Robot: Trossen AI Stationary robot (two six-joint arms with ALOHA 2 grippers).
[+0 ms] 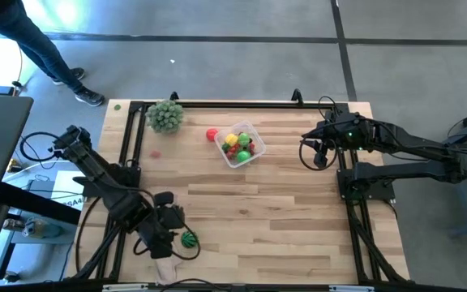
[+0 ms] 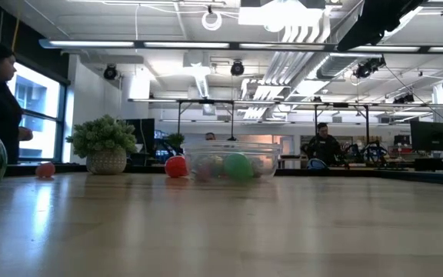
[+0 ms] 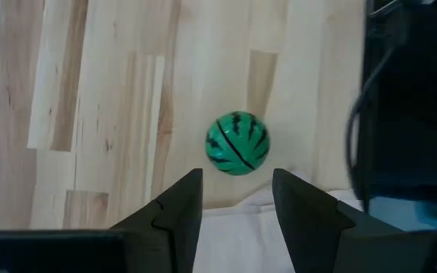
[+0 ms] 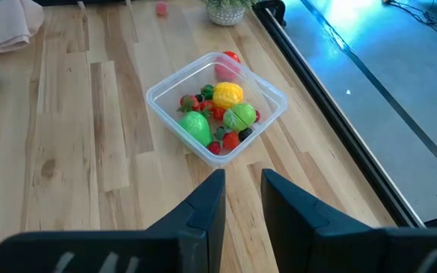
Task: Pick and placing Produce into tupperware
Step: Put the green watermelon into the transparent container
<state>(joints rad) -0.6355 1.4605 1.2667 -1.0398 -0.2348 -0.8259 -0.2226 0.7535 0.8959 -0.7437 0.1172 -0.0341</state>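
The clear tupperware (image 1: 239, 144) stands at the table's far middle and holds several red, green and yellow toy fruits (image 4: 218, 114). A red fruit (image 1: 212, 135) lies on the table beside its left side. A small pink piece (image 1: 154, 152) lies farther left. The striped green watermelon ball (image 3: 237, 143) rests on the wood near the front left. My left gripper (image 3: 237, 193) is open just short of the ball, touching nothing. My right gripper (image 4: 243, 189) is open and empty at the table's right edge (image 1: 319, 154), fingers a little apart, pointing toward the tupperware.
A pale-green leafy potted plant stands at the far left corner. A beige cloth (image 1: 169, 268) lies at the front edge under my left gripper. A dark metal frame (image 1: 132, 146) borders the table. A person (image 1: 31, 40) stands on the floor beyond the far left.
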